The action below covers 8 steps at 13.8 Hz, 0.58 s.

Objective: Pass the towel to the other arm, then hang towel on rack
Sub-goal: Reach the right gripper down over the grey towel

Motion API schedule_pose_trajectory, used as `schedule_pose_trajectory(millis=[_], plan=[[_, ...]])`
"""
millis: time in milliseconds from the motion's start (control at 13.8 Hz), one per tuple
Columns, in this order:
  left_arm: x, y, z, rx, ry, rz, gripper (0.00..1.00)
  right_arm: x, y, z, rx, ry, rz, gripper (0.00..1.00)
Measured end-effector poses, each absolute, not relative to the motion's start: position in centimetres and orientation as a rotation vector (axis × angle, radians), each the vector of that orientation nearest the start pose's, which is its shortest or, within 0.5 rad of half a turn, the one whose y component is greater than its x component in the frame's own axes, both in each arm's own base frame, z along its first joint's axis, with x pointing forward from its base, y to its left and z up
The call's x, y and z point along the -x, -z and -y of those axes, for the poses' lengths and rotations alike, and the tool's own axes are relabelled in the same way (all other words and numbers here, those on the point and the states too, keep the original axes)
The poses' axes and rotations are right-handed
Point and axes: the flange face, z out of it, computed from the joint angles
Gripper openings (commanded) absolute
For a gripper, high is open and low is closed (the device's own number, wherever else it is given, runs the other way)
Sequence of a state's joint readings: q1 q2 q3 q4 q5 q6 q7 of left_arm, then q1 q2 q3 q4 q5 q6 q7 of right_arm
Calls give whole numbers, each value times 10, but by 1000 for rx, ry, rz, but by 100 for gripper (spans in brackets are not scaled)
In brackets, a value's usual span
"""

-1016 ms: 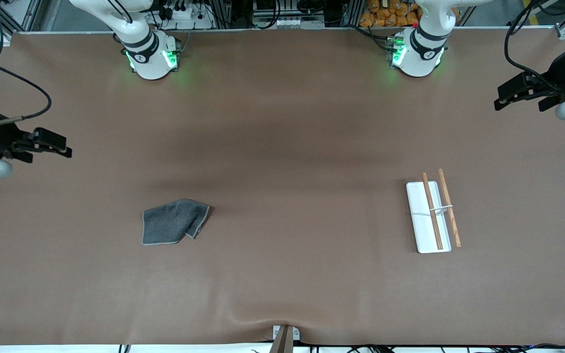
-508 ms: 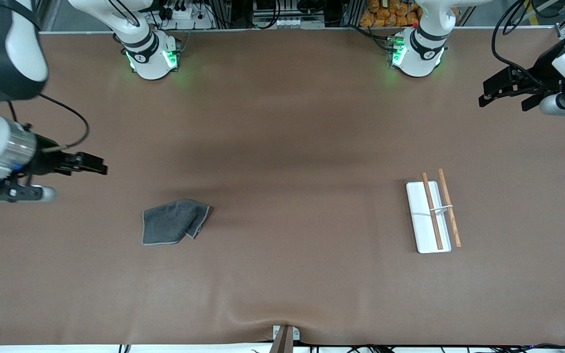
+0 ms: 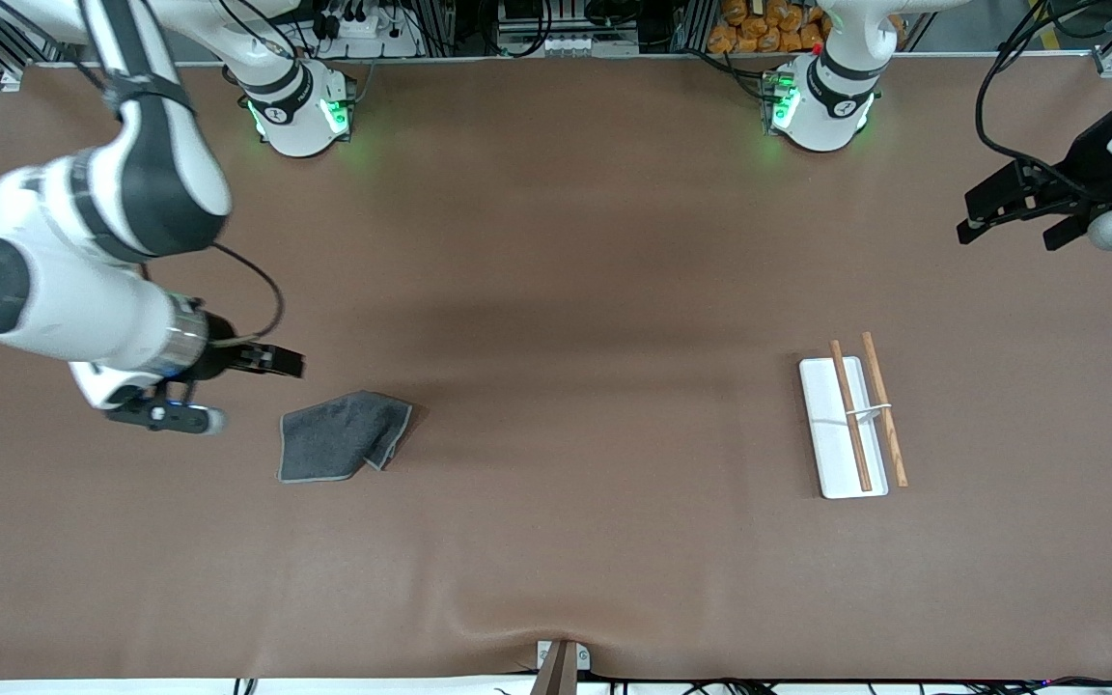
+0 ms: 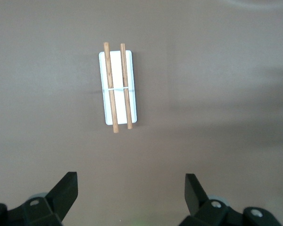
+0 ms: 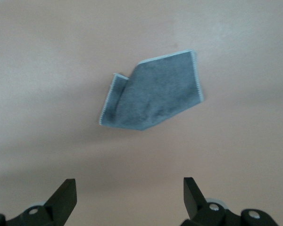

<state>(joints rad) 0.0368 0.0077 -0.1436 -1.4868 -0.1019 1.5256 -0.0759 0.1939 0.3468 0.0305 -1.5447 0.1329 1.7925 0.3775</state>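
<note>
Towel (image 3: pixel 344 436) was seen lying flat on the brown table (image 3: pixel 556 541), partly folded, with one corner turned over, toward the right arm's end. Its lighter hem was visible in the right wrist view (image 5: pixel 153 96). Nothing was touching it.

Right claw (image 3: pixel 276 363) was held in the air just beside the towel, over bare table at the towel's edge toward the right arm's end. Its jaws were seen spread wide in the right wrist view (image 5: pixel 129 200), with nothing gripped between them; the towel showed well clear of the fingertips (image 5: pixel 66 190).

Left claw (image 3: pixel 995 208) was held up over the left arm's end of the table, well apart from the towel. Its jaws were also seen spread wide in the left wrist view (image 4: pixel 131 195), and nothing was held.

Rack (image 3: pixel 844 427) was seen as a white flat base with two wooden rods (image 3: pixel 850 415) lying across its length, joined by a thin white crosspiece. It was placed toward the left arm's end of the table, well apart from the towel, and was visible in the left wrist view (image 4: pixel 119 87) away from that claw's fingertips (image 4: pixel 68 186).
</note>
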Motion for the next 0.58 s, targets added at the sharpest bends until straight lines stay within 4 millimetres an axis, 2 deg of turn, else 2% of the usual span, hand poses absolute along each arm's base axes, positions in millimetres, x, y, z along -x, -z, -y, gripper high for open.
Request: schedule_pose_trajectory(millis=[218, 435, 580], plan=[[-553, -649, 74, 3247, 24, -72, 100, -636, -402, -189, 3017, -181, -353, 100], [-554, -649, 77, 3247, 27, -80, 100, -637, -355, -208, 3027, -217, -369, 100], [-554, -650, 79, 3237, 31, -88, 100, -638, -330, -215, 3035, -245, -363, 100]])
